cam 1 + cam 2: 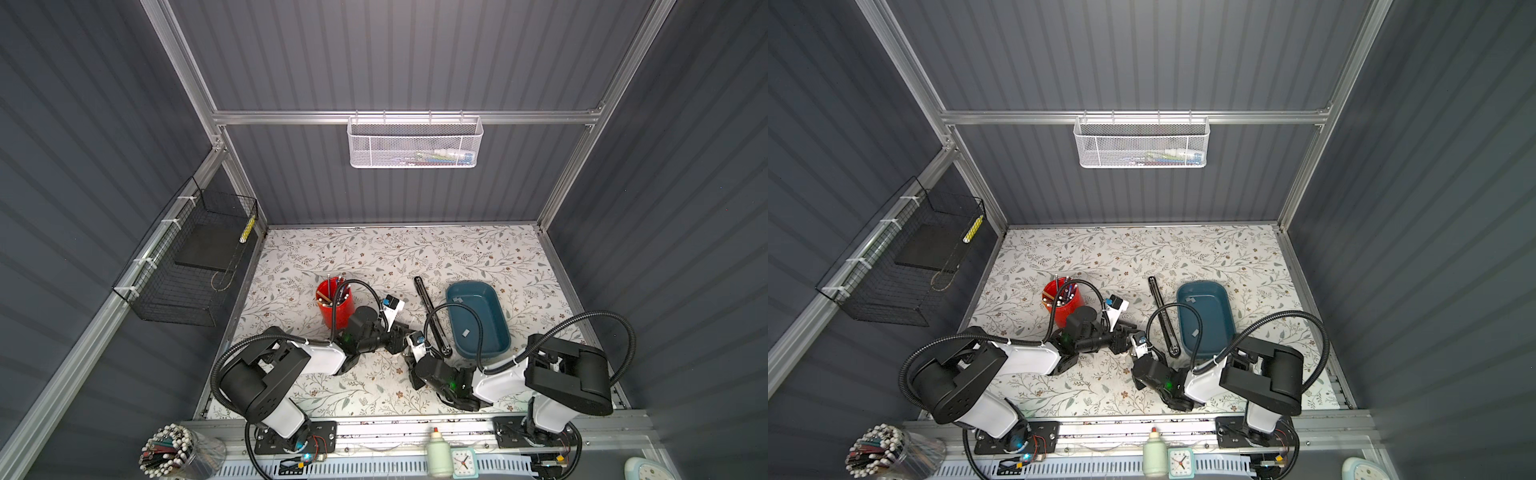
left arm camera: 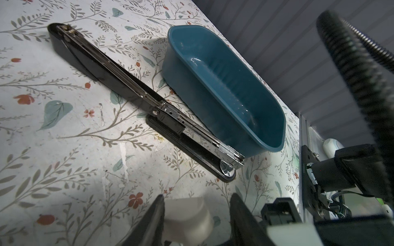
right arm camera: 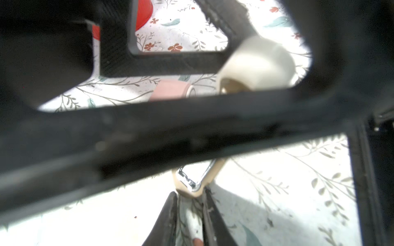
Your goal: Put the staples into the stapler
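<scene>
- Found the stapler splayed open flat just beside the teal tray, magazine bared, presumably for loading.
- Saw the staples lying loose inside that tray, untouched.
- Noted the left gripper straddling a cream object, one finger clear; right gripper pinching seemingly its other end, probably a handover.

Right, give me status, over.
Right gripper shut on cream-and-chrome tool; left gripper open around it. Stapler lies open beside teal tray, staples inside tray. Right arm's cable arcs over both.
</scene>
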Tool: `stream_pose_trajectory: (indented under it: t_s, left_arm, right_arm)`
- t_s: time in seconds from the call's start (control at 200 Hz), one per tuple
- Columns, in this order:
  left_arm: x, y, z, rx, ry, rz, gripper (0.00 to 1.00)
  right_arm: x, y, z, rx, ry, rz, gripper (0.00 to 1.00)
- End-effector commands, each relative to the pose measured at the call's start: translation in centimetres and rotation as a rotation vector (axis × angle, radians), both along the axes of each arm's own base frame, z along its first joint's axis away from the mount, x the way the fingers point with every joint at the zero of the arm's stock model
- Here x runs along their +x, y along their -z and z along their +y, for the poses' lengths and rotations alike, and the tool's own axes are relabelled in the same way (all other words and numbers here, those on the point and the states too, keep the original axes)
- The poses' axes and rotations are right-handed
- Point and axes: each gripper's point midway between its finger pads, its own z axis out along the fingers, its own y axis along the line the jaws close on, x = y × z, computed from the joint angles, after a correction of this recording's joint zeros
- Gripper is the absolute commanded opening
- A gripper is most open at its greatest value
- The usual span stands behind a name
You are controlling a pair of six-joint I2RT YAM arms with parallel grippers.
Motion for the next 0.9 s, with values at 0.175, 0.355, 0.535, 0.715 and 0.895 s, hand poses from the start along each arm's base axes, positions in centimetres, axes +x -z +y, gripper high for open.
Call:
stream_pose_trajectory:
  t_s: [0.175, 0.355, 0.535, 0.715, 0.895]
  left_arm:
    - [-5.1, 2.2, 0.1, 0.102, 0.207, 0.004, 0.37]
    - [-4.3, 1.6, 1.1, 0.122, 0.124, -0.027, 0.46]
    - [-3.6, -0.8, 1.6, 0.07, 0.055, -0.06, 0.62]
    - [-1.5, -3.1, 3.3, 0.086, -0.112, -0.099, 0.66]
    - [0.3, -4.3, 5.7, 0.11, -0.265, -0.108, 0.69]
  right_arm:
    - [-0.6, 2.1, -1.9, -0.073, 0.002, 0.053, 0.25]
    - [-0.5, 2.4, -2.8, -0.102, 0.021, 0.054, 0.26]
    - [0.0, 1.7, -3.7, -0.101, 0.083, 0.05, 0.47]
    - [0.8, 1.0, -3.5, -0.127, 0.14, 0.045, 0.5]
    - [1.5, 0.9, -3.9, -0.161, 0.186, 0.021, 0.48]
